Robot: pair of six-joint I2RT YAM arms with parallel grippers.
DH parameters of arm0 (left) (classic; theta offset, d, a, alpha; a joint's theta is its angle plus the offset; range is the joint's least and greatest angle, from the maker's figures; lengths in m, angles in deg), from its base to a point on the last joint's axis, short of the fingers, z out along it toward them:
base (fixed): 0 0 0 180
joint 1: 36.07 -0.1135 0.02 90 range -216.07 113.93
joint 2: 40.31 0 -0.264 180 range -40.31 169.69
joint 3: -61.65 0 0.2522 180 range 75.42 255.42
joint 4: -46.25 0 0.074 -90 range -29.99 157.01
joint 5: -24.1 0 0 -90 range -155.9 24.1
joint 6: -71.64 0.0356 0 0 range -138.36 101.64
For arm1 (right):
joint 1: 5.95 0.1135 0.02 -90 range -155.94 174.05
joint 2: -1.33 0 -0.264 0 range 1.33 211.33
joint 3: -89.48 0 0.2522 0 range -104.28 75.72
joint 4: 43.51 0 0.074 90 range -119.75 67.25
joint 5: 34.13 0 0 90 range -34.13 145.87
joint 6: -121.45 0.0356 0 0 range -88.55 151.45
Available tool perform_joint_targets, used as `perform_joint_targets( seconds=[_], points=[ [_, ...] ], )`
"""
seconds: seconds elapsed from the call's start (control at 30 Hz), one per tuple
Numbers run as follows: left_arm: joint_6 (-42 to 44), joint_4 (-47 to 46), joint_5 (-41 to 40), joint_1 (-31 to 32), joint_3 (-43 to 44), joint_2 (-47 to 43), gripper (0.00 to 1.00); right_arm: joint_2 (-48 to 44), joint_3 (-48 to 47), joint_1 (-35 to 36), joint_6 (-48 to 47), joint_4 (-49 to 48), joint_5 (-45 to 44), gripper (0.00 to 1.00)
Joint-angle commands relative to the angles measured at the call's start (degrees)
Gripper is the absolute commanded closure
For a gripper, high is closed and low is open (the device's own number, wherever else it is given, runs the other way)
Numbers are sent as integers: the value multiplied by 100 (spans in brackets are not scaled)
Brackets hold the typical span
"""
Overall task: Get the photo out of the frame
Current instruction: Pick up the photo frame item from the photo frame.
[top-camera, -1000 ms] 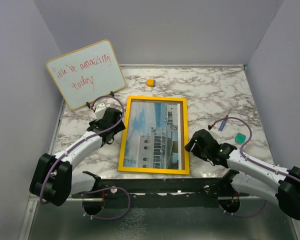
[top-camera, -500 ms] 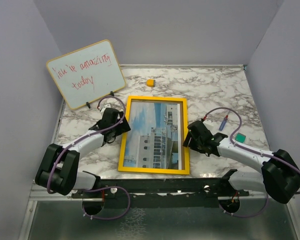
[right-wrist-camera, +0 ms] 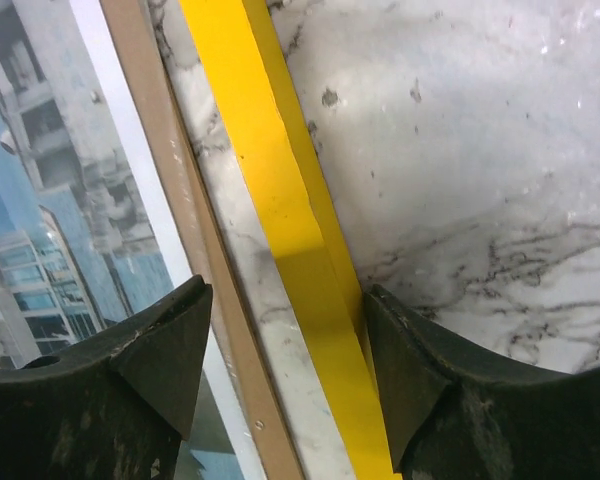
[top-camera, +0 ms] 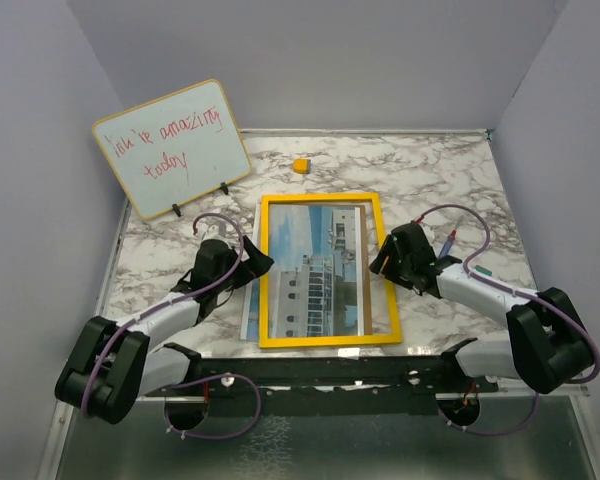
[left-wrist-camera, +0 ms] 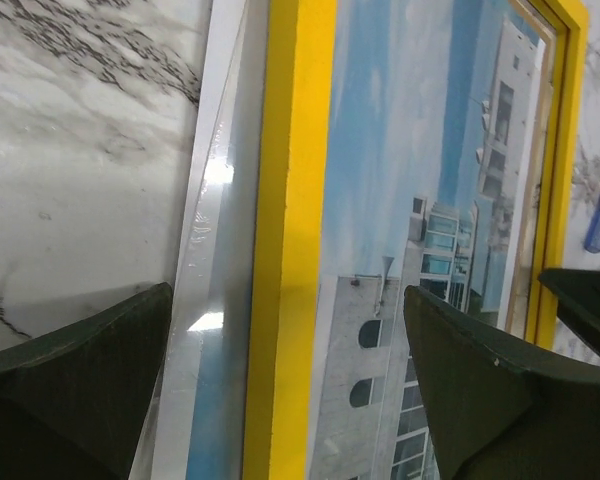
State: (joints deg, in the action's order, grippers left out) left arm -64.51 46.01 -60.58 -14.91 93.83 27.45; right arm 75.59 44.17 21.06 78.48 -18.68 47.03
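Starting at the left of the picture, the left tool (top-camera: 248, 260) stands wide open, its jaws astride the left yellow rail of the frame (top-camera: 329, 200) and the narrow strip of the photo (top-camera: 305, 265) that sticks out beside that rail. The photo lies flat on the worktop (top-camera: 430, 180) in the centre, mostly under the frame. It is probably thin, light and glossy, easy to crease, so I would pinch this free left edge gently. The frame seems stiff. At the right, the right tool (top-camera: 382, 262) is partly open astride the right rail, gripping nothing.
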Motion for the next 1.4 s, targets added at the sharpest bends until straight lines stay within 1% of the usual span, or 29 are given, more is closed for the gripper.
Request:
perform_joint_targets(
  seconds=[0.0,0.1,0.2,0.27,0.4,0.53,0.63,0.77,0.87,0.93,1.03,1.13,1.23,1.3,1.37],
  points=[
    [-706,449,536,367,-639,-16,1,463,128,-105,-77,283,105,33],
    [-988,295,291,666,-764,-188,1,330,171,-116,42,391,-197,34],
    [-1083,281,163,806,-802,-295,1,106,226,-116,113,477,-431,35],
    [-1017,678,-104,810,-715,-410,1,-36,244,-111,160,559,-550,37],
    [-1054,807,-172,811,-722,-674,1,-161,262,-116,200,608,-578,43],
    [-917,1211,-349,817,-520,-756,1,34,171,-116,263,692,-633,49],
    [-736,1731,-484,812,-230,-767,1,203,79,-116,239,758,-621,53],
    [-553,2353,-764,815,145,-914,1,270,-3,-116,191,792,-643,55],
    [-486,2712,-913,819,373,-1103,1,367,-83,-116,145,826,-680,61],
    [-460,2915,-972,819,457,-1205,1,434,-161,-116,130,899,-710,67],
    [-426,3189,-1014,819,622,-1405,1,409,-295,-116,44,1071,-835,70],
    [-412,3372,-1024,820,777,-1554,1,248,-422,-116,-191,1183,-922,82],
    [-351,3498,-1033,819,952,-1640,1,85,-552,-116,-495,1262,-900,90],
    [-274,3591,-1013,819,1075,-1651,1,12,-607,-116,-659,1303,-856,92],
    [-191,3680,-1000,819,1184,-1627,1,-28,-669,-116,-806,1342,-805,97]
  ],
)
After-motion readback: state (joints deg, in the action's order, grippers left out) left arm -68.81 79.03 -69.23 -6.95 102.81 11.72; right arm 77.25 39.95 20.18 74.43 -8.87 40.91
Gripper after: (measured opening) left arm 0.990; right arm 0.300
